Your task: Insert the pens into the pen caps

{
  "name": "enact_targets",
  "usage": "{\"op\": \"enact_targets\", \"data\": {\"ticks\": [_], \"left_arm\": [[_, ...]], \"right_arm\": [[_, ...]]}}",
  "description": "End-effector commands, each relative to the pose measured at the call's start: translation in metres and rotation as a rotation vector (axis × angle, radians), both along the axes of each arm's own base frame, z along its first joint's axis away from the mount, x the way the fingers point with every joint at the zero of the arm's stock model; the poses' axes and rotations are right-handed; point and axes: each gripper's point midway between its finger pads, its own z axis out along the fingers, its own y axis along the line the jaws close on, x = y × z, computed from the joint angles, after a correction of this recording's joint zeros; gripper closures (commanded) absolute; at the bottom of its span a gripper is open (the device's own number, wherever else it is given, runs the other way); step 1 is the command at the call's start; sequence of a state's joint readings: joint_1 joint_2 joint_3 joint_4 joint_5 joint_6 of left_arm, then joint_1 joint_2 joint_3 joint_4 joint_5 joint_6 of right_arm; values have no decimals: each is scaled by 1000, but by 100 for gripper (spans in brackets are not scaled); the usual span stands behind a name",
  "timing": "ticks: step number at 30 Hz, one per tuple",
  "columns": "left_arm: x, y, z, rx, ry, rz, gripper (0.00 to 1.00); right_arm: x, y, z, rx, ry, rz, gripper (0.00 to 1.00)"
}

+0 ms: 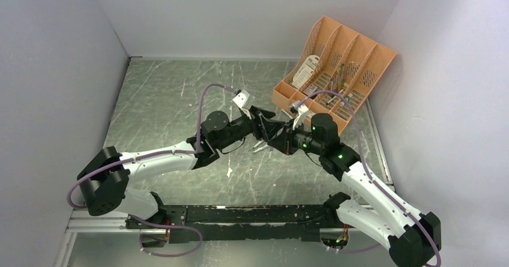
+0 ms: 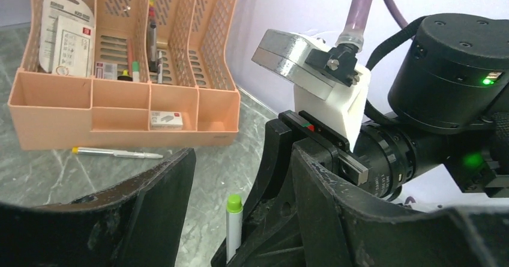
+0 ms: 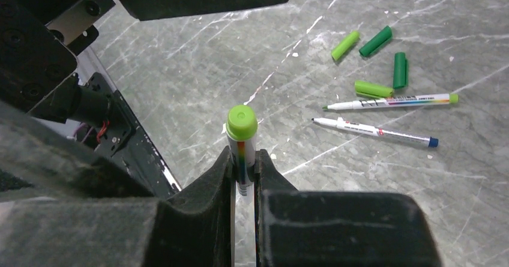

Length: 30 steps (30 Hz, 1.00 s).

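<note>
- Right gripper (image 3: 243, 162): one. Jaws clamped on the barrel of one pen, which it holds upright above the table near the middle of the workspace.
- Left gripper (image 2: 243, 180): one. Jaws spread, with a finger on either side of the held pen and of the right gripper's fingertips; no contact with the pen shows.
- Table (image 1: 168, 99): one. Grey marbled top with white streaks.
- Orange organizer (image 1: 336, 57) (image 2: 54, 129): one, at the far right corner of the table. It has four slanted slots behind and low trays in front, and holds a carded pack (image 2: 63, 33), a small box (image 2: 165, 120) and a few coloured markers (image 2: 151, 33).
- Held pen (image 3: 242, 159) (image 2: 233, 234): one. Pale barrel with a rainbow strip and a bright green piece on its upper end; whether that piece is a cap or an end plug cannot be told.
- Loose pens: two, lying near-parallel on the table, close but apart, both with bare tips. One has a green tip and a green end (image 3: 390, 102); the other has a dark tip and a blue end (image 3: 372, 130).
- Silver pen (image 2: 114, 153): one. Yellow-ended, flat on the table just in front of the organizer.
- Pen caps: four, loose on their sides in a cluster beside the loose pens. Two are lighter green (image 3: 345, 45) (image 3: 372, 89) and two darker (image 3: 375, 41) (image 3: 400, 70). The lowest one lies just beside the green-ended pen.
</note>
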State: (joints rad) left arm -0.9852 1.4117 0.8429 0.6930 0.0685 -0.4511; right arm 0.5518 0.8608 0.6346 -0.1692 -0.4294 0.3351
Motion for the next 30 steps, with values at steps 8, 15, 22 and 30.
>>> {"op": "enact_targets", "data": {"ticks": [8,15,22,30], "left_arm": [[2,6,-23,41,79,44,13],[-10,-8,-32,61,77,-63,35],[-11,-1,-55,103,106,-49,93],[24,33,-39,-9,159,117,93]], "right_arm": [[-9,12,30,81,-87,72,100],[-8,9,32,79,-94,49,100],[1,3,30,62,-82,-18,100],[17,-12,40,114,-118,-180,49]]}}
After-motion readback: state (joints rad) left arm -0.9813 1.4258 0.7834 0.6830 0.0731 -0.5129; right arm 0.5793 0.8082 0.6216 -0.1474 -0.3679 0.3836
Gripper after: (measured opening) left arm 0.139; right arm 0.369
